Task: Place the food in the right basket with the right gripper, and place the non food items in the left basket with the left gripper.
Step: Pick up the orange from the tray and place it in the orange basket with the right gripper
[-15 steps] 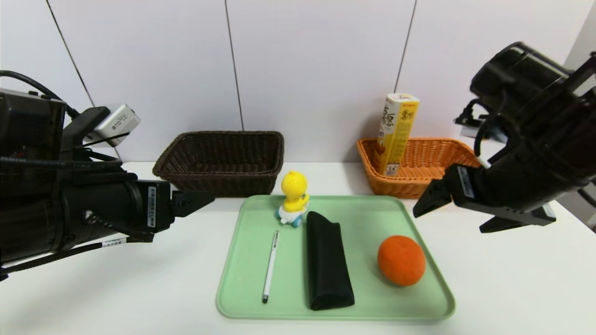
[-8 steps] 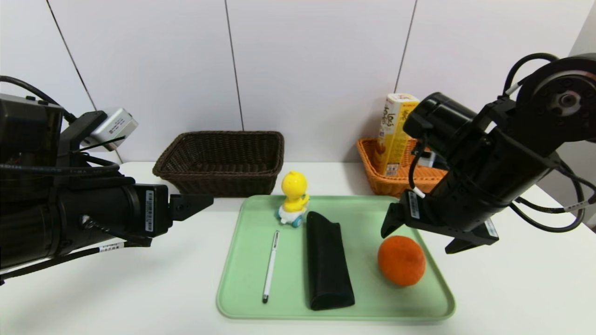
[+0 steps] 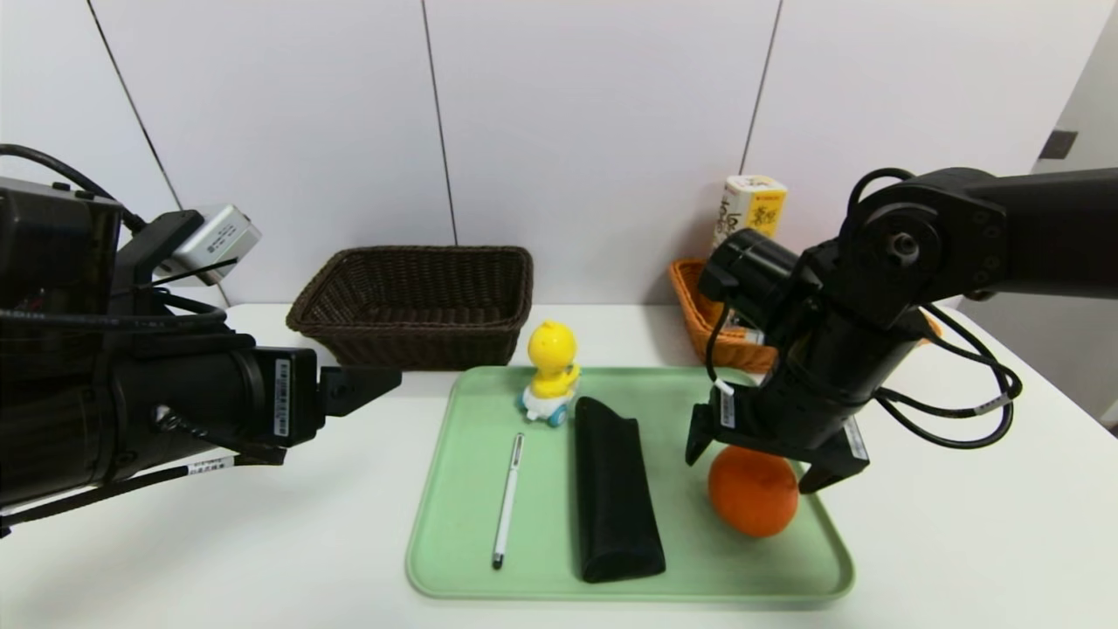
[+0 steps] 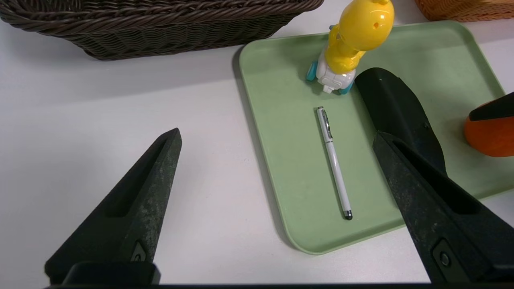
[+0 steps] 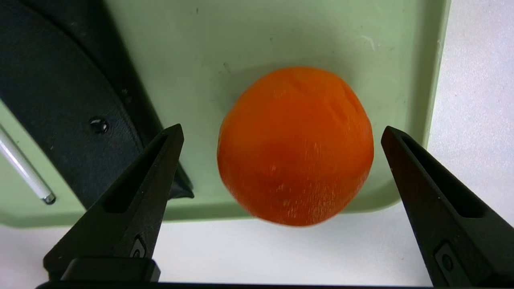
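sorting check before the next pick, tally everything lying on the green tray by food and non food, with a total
Food: 1, the orange fruit
Non food: 3, the white pen, the black pouch and the yellow duck toy
Total: 4

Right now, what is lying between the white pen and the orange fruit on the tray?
The black pouch lies between the pen and the fruit, as the head view shows.
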You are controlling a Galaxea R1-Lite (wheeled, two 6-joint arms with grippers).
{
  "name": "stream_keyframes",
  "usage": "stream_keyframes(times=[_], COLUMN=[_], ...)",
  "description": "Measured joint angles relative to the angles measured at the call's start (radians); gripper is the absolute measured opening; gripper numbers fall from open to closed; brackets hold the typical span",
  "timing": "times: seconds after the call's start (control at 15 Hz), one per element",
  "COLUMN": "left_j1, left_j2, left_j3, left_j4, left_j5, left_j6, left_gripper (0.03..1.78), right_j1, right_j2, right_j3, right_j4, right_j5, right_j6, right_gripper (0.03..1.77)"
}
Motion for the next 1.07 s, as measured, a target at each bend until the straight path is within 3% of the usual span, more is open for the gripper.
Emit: stream_keyframes(times=[0.47, 0.67, 1.07], left_j1=[0.002, 0.004, 0.024], left_j2=[-0.003, -0.005, -0.009], left_j3=[0.012, 0.014, 0.013], left_j4=[-0.001, -0.001, -0.001], left_j5=[0.001, 0.001, 0.0], left_j6=[-0.001, 0.0, 0.0], left_gripper=[1.69, 1.69, 1.69], right_j1=[0.006, 0.008, 0.008], right_j2=[0.053, 0.061, 0.04], right_j3=[0.0, 0.0, -0.023], right_j4=[0.002, 0.005, 0.014], right_j5=[-0.002, 0.004, 0.006], right_j6=[0.021, 0.029, 0.031], right_gripper=[1.7, 1.27, 1.16])
